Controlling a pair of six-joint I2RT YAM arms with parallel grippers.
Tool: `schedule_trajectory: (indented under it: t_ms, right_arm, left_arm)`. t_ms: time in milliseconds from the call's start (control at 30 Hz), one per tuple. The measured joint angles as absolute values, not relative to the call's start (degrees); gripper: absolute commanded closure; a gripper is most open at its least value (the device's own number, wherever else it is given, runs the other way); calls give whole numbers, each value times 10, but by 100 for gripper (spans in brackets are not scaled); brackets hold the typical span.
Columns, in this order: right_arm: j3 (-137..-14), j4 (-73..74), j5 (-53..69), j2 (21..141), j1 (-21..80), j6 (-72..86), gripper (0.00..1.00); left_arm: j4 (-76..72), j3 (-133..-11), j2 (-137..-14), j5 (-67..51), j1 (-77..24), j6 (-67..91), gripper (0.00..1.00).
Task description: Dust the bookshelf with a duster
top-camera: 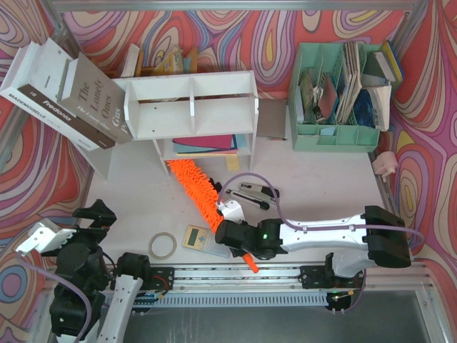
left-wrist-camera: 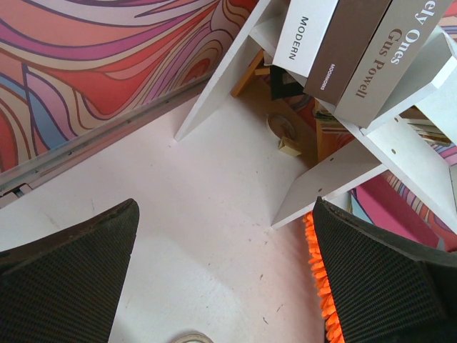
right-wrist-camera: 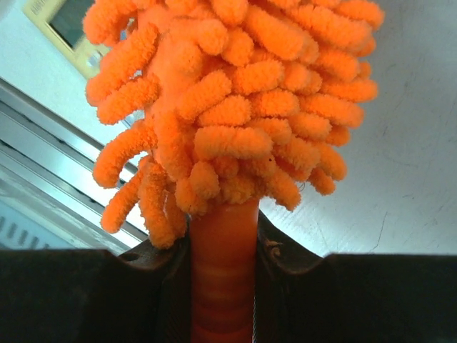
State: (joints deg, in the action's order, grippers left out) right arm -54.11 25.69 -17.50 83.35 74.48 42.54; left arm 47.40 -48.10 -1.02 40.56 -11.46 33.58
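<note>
The white worktop (top-camera: pixel 143 193) carries the bookshelf (top-camera: pixel 191 107), which stands at the rear centre with coloured sheets in its lower tier. Large books (top-camera: pixel 71 100) stand on its left part. A mint-green organizer (top-camera: pixel 335 100) stands to its right, apart from it. The duster (top-camera: pixel 196 187) lies diagonally in front of the bookshelf: the far tip of its fluffy head reaches the foot of the lower tier, and its handle points toward the near edge. The right claw (right-wrist-camera: pixel 223 279) is clamped on the handle just below the head. The left claw (left-wrist-camera: pixel 225 286) hovers near the left corner, jaws spread wide and empty. A stapler (top-camera: pixel 253 191) lies just right of the duster; a tape roll (top-camera: pixel 163 245) lies left of it.
</note>
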Motion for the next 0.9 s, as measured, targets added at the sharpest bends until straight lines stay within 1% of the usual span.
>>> schedule_trajectory:
  t_ms: [133,300,500,767,900]
  right_arm:
    - [-500,248,-160,836,751,423,100]
    - [-491,247,-149,860,754,417,100]
    - [-526,268,-167,853,754,414,100]
    - [-552,286,-206,789,753,414,100]
    - [-551,284,-203,812,754,414,100]
  left_arm:
    - [474,-480,-10,405,-115,336,2]
    - [474,-479,-10,405,-115,336,1]
    - [474,-479,-10,405,-115,336,1]
    - [473,-479,-10,403,-115,336,1]
    - [472,-479,-10,403,-115,336,1]
